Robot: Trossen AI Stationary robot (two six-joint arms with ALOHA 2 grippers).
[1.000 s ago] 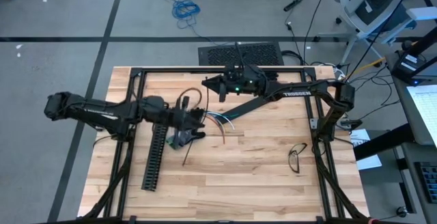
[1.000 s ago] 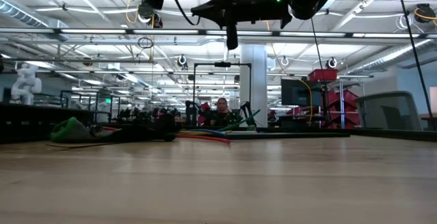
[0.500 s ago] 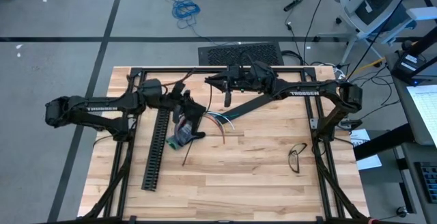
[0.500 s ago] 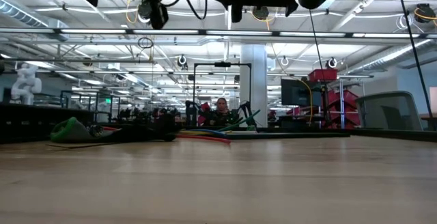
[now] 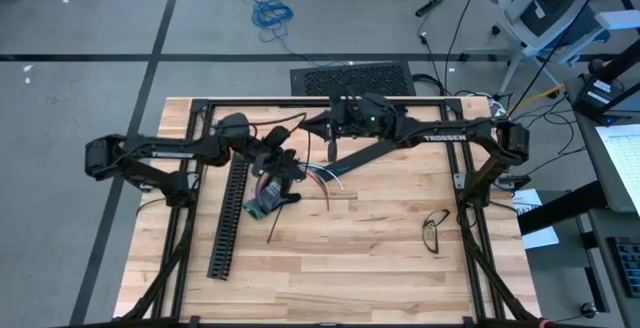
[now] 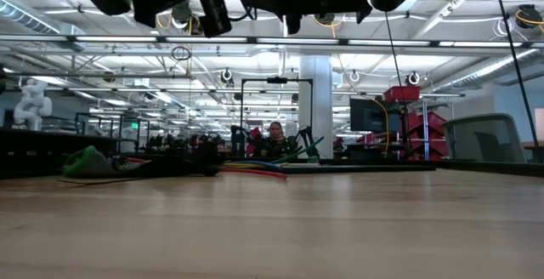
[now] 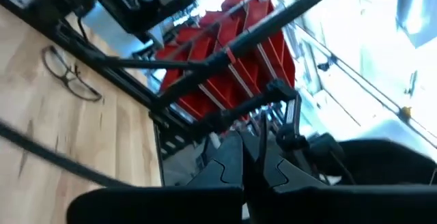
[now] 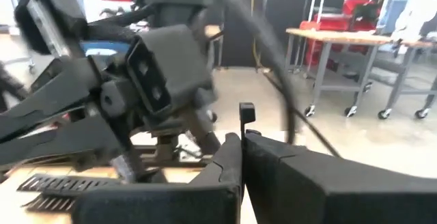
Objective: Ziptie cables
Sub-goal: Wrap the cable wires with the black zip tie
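Your left gripper [image 5: 291, 164] is raised over the back-left part of the table [image 5: 380, 258], fingers pressed together and holding a thin black strap. Your right gripper [image 5: 312, 123] hangs near the back edge, fingers also closed on a thin black strap. The cables [image 5: 318, 175] lie on the wood between them, just beside the black slotted channel [image 5: 228, 218], with glasses [image 5: 434, 230] well apart.

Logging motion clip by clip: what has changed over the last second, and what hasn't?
The left gripper has turned and risen slightly above the cables, with its arm pulling in over the table. The right gripper drew back slightly toward its own side. Both jaws stayed shut, holding a thin black strap. The cables, the black slotted channel and the glasses did not move.
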